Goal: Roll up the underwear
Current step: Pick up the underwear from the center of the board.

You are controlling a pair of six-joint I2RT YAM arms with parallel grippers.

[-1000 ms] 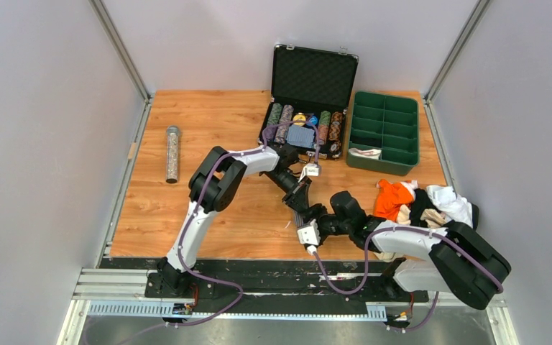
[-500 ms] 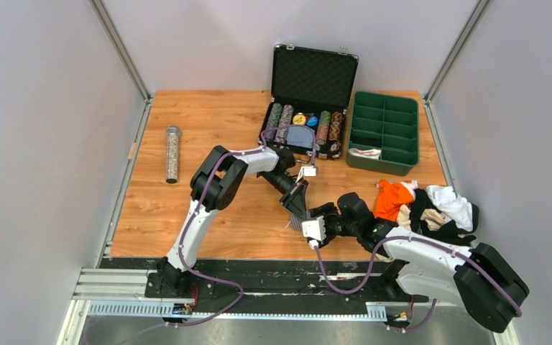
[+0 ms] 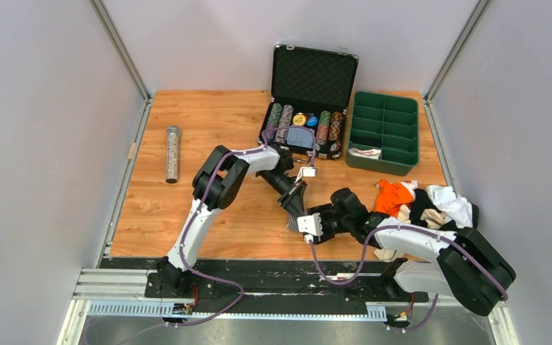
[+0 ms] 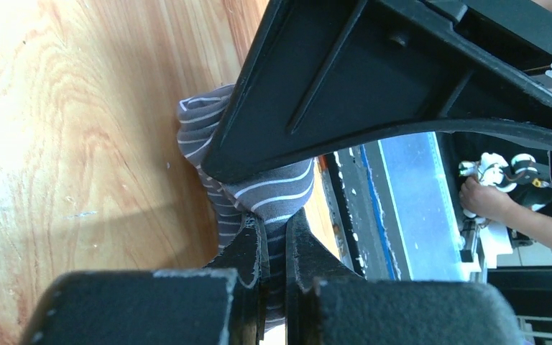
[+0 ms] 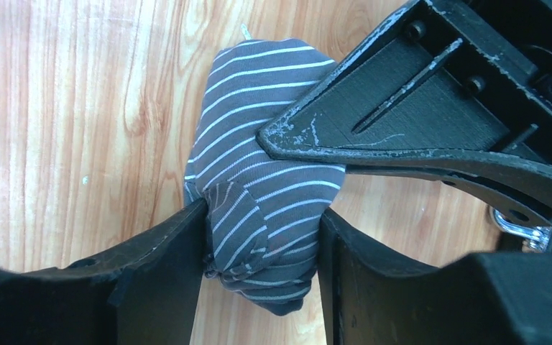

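Note:
The grey-and-white pinstriped underwear (image 5: 266,201) is bunched into a roll on the wooden table near its front edge; it also shows in the left wrist view (image 4: 259,190) and barely in the top view (image 3: 292,221). My left gripper (image 4: 274,226) is shut on a fold of it. My right gripper (image 5: 262,248) is closing on the roll between both fingers. The two grippers meet at the cloth (image 3: 298,215). A pile of orange, black, white and beige underwear (image 3: 424,205) lies behind my right arm.
An open black case of poker chips (image 3: 305,126) stands at the back centre. A green compartment tray (image 3: 384,129) with one rolled piece sits at the back right. A metal cylinder (image 3: 172,153) lies at the left. The table's front edge is just in front of the roll.
My right gripper has moved left and closer onto the striped roll, its arm shifting. My left gripper has stayed almost still with the cloth.

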